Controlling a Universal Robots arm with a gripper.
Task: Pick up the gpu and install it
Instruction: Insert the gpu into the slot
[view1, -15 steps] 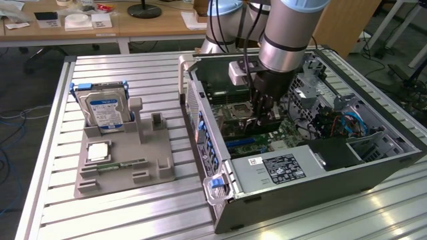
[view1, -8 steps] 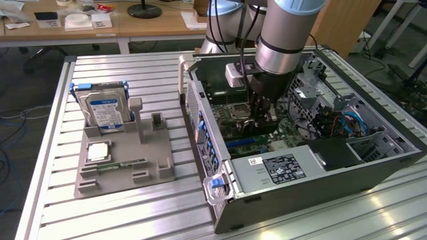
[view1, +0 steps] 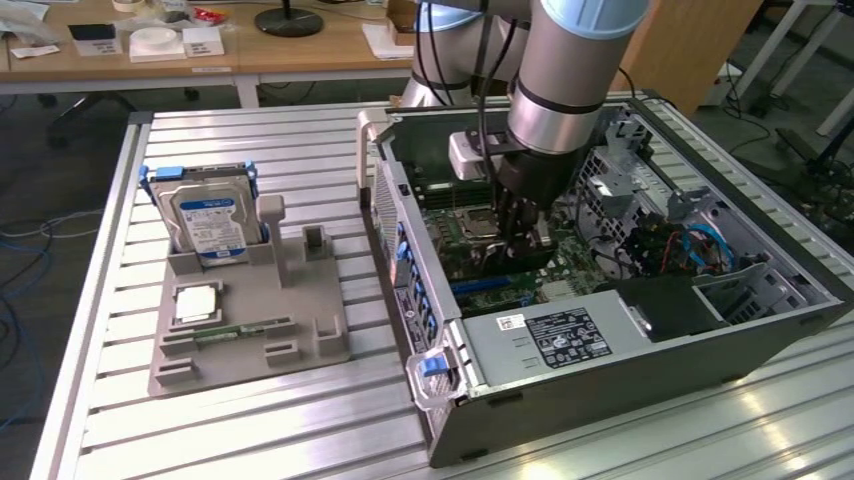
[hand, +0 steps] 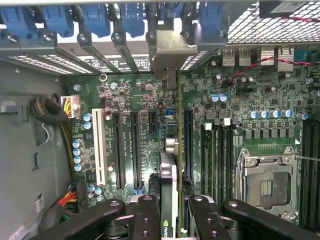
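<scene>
Wrist view: the fingers (hand: 146, 216) of the gripper (hand: 172, 201) pinch the graphics card (hand: 168, 170) edge-on between them, its long axis running straight out ahead of the fingertips over the motherboard (hand: 250, 100).

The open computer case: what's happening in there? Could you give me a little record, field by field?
Setting: computer case lying open on a slatted metal table
Hand: the hand is inside the case, closed on the gpu
Gpu: held edge-on over the motherboard, among its slots
Seated in slot: cannot tell
Nearby: gray holder at the exterior view's left, with a hard drive standing in it
</scene>
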